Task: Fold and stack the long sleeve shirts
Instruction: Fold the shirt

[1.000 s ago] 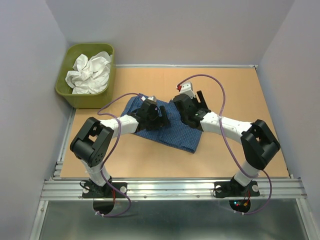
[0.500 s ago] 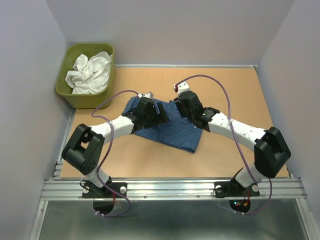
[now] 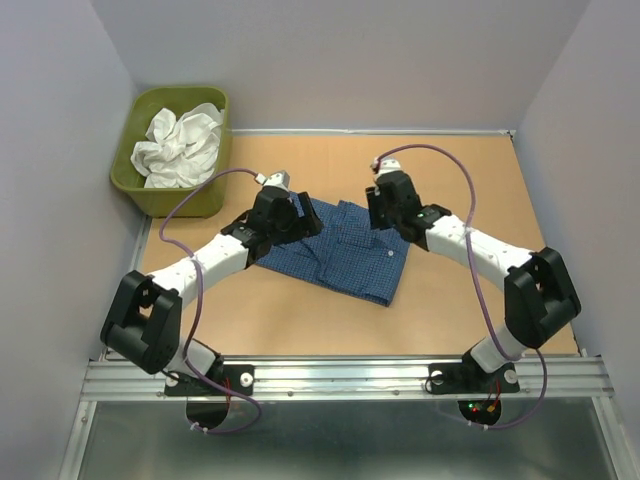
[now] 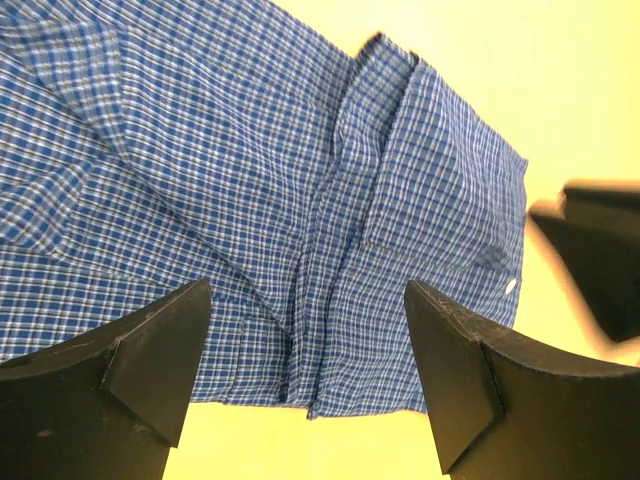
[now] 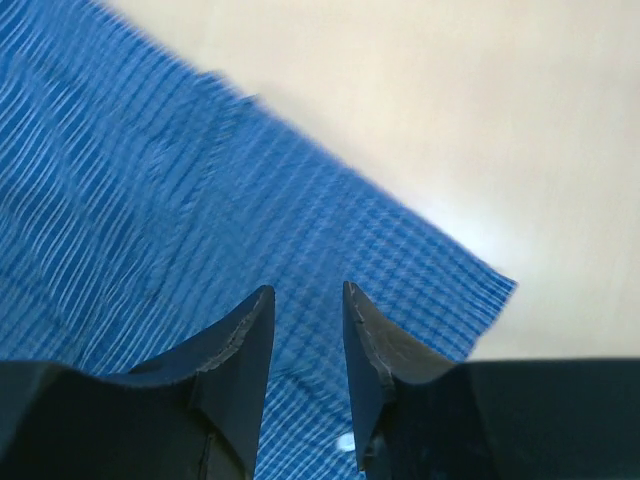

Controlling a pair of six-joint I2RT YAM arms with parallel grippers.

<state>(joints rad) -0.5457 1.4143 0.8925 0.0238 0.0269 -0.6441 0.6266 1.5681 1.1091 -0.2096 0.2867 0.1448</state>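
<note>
Left fingers (image 4: 150, 365) spread wide, empty, over the dark blue fine-checked cotton shirt (image 3: 345, 250) lying on the tan tabletop (image 3: 470, 180). Right fingers (image 5: 235, 360), a narrow gap apart, grip nothing above its edge. Only the top view shows the crumpled white cloth garment (image 3: 180, 145) in the olive-green plastic tub (image 3: 180, 200).

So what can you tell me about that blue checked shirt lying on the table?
The dark blue fine-checked shirt, cotton by its look, has a pale button and what looks like a chest pocket. It lies flat, slightly creased, folded to a rough rectangle, askew on the tan wooden table. The left gripper hangs open above it, the right gripper over its far edge; neither holds it.
</note>
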